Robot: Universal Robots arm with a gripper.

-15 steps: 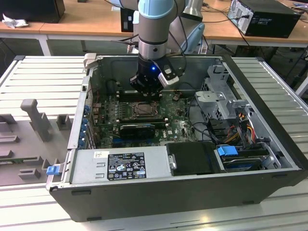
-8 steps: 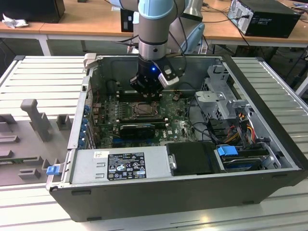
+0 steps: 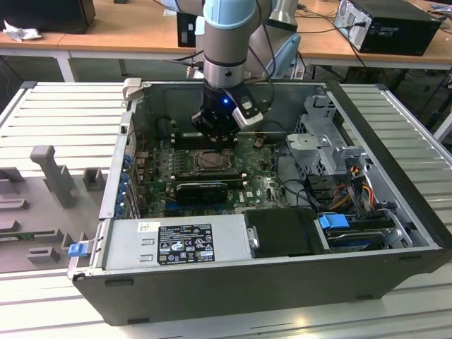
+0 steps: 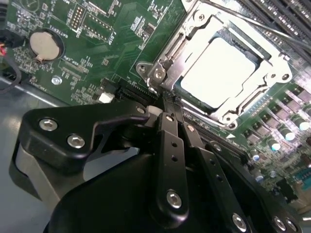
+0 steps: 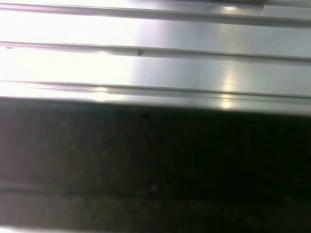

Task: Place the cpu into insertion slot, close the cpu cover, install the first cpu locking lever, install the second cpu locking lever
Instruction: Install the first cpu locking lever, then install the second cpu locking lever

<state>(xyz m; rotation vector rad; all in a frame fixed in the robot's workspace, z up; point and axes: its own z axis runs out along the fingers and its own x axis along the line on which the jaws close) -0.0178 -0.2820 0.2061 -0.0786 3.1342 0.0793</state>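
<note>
Second wrist view: the cpu point(image 4: 221, 73) is seen at the upper right of the frame, seated flat in the insertion slot point(image 4: 194, 99), with the cpu cover point(image 4: 265, 82) lying closed over its edges. The chip is judged light, stiff and fragile, best taken by its edges only; the cover is thin stiff metal, and it is judged that it should be pressed at its frame. The gripper point(image 4: 167, 116) is seen at lower centre, just beside the socket's corner, its fingers drawn together with nothing held. In the exterior view, the arm point(image 3: 226, 42) is seen reaching straight down into the computer case point(image 3: 395, 212) above the green board point(image 3: 265, 187).
</note>
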